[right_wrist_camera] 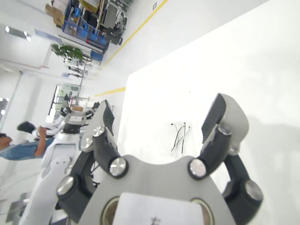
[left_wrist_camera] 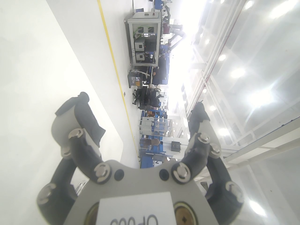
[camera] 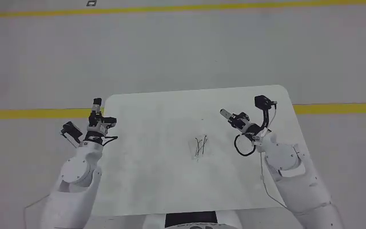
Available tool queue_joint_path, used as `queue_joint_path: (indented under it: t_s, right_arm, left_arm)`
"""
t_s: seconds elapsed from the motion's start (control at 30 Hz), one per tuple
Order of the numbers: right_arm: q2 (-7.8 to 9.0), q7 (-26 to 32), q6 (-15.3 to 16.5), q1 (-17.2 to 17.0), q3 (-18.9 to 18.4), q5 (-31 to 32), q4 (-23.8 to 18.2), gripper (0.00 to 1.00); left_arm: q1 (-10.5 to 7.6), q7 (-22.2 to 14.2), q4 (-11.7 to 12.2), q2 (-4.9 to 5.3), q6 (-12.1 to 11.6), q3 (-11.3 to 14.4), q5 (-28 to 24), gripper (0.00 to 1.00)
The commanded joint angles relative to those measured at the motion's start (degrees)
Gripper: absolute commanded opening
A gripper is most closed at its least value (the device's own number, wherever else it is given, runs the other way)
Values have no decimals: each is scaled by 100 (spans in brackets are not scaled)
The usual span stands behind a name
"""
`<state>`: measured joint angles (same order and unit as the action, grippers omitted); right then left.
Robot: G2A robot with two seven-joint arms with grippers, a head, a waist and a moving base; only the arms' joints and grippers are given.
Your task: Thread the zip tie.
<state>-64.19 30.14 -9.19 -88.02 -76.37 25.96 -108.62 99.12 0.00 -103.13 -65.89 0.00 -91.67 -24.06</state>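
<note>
Zip ties (camera: pixel 199 147) lie in a small dark bundle at table (camera: pixel 148 183) centre, nothing touching them. Left gripper (camera: pixel 97 104) is at the left table edge, right gripper (camera: pixel 224 113) right of centre. Both are spread and empty. The right wrist view resolves the bundle into separate thin strands.

table (camera: pixel 148 183): 1 | zip ties (camera: pixel 200 147): about 3, count unclear | left end effector (left_wrist_camera: pixel 140 103), right end effector (right_wrist_camera: pixel 163 101): 2
</note>
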Motion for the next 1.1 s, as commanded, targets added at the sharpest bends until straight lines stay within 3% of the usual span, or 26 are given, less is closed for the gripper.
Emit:
queue_joint_path:
  t_s: [0.0, 0.2, 0.33, 0.73, 0.77, 0.8, 1.0, 1.07]
  right_arm:
    - [-11, 270, -202, 206, 252, 486, -3, 100]
    - [-74, 1059, -1029, 853, 1078, 1755, 215, 100]
    - [-116, 1467, -1029, 997, 1219, 1990, 333, 100]
    - [-113, 1541, -933, 993, 1281, 2046, 324, 100]
    - [-101, 1849, -702, 1065, 1427, 2290, 323, 100]
    - [-101, 2050, -673, 1130, 1498, 2399, 323, 100]
    - [-191, 3389, -665, 1634, 2207, 2808, 561, 100]
    - [-236, 3595, -675, 1780, 2419, 2894, 666, 100]
  left_arm:
    - [0, 0, 0, 0, 0, 0, 0, 100]
    - [0, 0, 0, 0, 0, 0, 0, 100]
    - [0, 0, 0, 0, 0, 0, 0, 100]
    - [0, 0, 0, 0, 0, 0, 0, 100]
    - [0, 0, 0, 0, 0, 0, 0, 100]
    - [0, 0, 0, 0, 0, 0, 0, 100]
    - [0, 0, 0, 0, 0, 0, 0, 100]
    - [0, 0, 0, 0, 0, 0, 0, 100]
